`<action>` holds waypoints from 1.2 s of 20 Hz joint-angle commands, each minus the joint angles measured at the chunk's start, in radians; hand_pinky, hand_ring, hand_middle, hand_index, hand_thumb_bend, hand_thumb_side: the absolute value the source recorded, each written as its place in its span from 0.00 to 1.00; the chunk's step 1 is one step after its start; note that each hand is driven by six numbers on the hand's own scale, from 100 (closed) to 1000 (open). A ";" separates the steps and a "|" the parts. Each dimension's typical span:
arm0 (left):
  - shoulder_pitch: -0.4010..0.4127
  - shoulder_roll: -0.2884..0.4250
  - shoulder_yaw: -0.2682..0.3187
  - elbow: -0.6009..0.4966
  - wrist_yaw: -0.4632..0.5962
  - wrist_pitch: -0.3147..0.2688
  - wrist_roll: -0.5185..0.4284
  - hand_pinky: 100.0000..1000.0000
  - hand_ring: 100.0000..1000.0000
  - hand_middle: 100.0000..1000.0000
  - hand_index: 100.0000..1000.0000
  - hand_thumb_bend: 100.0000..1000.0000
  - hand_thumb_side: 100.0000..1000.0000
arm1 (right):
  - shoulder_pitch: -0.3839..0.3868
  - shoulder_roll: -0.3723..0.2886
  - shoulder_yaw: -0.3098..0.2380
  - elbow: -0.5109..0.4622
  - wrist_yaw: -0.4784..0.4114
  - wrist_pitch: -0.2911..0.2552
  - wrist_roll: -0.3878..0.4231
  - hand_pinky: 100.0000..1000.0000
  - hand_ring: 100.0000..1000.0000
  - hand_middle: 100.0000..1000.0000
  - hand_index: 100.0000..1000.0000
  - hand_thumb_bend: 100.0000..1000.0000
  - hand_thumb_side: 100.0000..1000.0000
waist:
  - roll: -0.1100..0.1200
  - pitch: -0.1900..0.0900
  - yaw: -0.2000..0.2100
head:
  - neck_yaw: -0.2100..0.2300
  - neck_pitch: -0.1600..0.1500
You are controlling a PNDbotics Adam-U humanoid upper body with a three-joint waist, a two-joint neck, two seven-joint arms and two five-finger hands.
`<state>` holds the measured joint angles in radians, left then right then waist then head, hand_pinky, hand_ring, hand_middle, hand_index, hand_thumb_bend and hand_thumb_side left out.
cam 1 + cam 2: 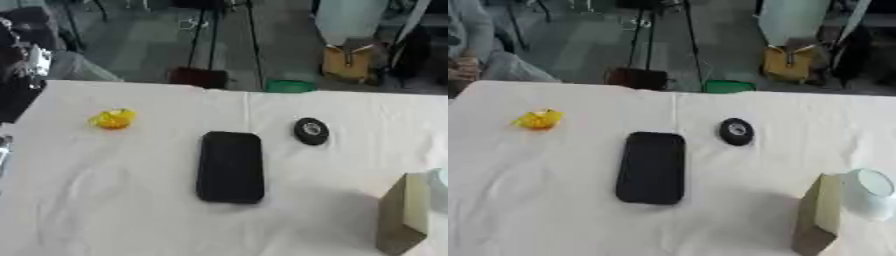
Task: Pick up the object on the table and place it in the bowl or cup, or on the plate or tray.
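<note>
A white cloth covers the table, soft and a little rumpled, with a pressed fold line running back from the middle toward the far edge and shallow creases fanning across the near left. Lying flat near the centre is a black tray, a long rectangle with rounded corners and a matte, dull surface; nothing rests on it. Just beyond its far right corner, close but apart from it, sits a small black round object, disc-like, with a paler, greyish centre. Well off to the left, toward the far side of the cloth, is a small yellow object, lumpy and glossy, with a crumpled or irregular outline; what it is I cannot make out. At the near right corner stands a tan, cardboard-coloured box, upright with flat faces and a sharp vertical edge, and right against its right side is a pale, translucent white cup with a round open rim, tilted slightly toward the right. The robot's left hand shows at the upper left of the left eye view, open and raised well above the table; the right hand shows in neither view, so its state cannot be told.
</note>
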<state>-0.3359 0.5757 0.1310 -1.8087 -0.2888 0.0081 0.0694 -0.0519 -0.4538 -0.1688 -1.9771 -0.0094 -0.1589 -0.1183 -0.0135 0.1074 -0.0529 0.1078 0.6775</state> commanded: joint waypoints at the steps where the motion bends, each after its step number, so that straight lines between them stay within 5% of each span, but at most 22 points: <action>1: -0.056 0.107 -0.006 0.061 -0.050 0.042 -0.038 0.46 0.66 0.74 0.85 0.22 0.65 | -0.004 -0.033 -0.009 -0.023 0.006 0.002 0.001 0.54 0.52 0.74 0.83 0.58 0.45 | 0.003 -0.013 -0.003 | 0.004 -0.004; 3: -0.088 0.133 -0.012 0.110 -0.080 0.059 -0.064 0.46 0.66 0.74 0.85 0.22 0.65 | -0.004 -0.033 -0.008 -0.023 0.005 0.003 0.002 0.54 0.52 0.74 0.83 0.58 0.45 | 0.002 -0.013 -0.004 | 0.006 -0.004; 7: -0.150 0.201 -0.075 0.211 -0.145 0.089 -0.113 0.63 0.73 0.81 0.93 0.30 0.68 | -0.005 -0.036 -0.002 -0.023 0.005 0.003 0.007 0.54 0.52 0.74 0.84 0.58 0.45 | 0.006 -0.013 -0.014 | 0.014 -0.003; 8: -0.169 0.225 -0.101 0.238 -0.161 0.100 -0.129 0.76 0.77 0.83 0.95 0.39 0.70 | -0.006 -0.037 0.000 -0.023 0.004 0.003 0.010 0.54 0.52 0.74 0.84 0.58 0.45 | 0.007 -0.013 -0.018 | 0.018 -0.003; 12: -0.251 0.292 -0.201 0.339 -0.224 0.108 -0.190 0.88 0.81 0.86 0.97 0.53 0.70 | -0.011 -0.037 0.010 -0.023 0.000 0.002 0.022 0.54 0.51 0.74 0.84 0.58 0.45 | 0.007 -0.012 -0.032 | 0.029 -0.005; 16: -0.346 0.280 -0.293 0.438 -0.285 0.112 -0.252 0.89 0.81 0.86 0.96 0.53 0.71 | -0.008 -0.035 0.011 -0.023 0.000 0.003 0.027 0.54 0.51 0.74 0.84 0.56 0.43 | 0.005 -0.011 -0.032 | 0.026 -0.005; 24: -0.501 0.211 -0.253 0.640 -0.409 0.176 -0.376 0.89 0.78 0.80 0.93 0.58 0.69 | -0.027 -0.029 0.018 -0.023 0.013 -0.006 0.037 0.53 0.51 0.74 0.84 0.58 0.44 | 0.017 0.041 -0.075 | 0.044 -0.054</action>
<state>-0.8119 0.7689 -0.1435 -1.1868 -0.6779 0.1770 -0.2889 -0.0682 -0.4590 -0.1469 -1.9771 -0.0051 -0.1615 -0.0845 0.0060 0.1675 -0.1310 0.1465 0.6401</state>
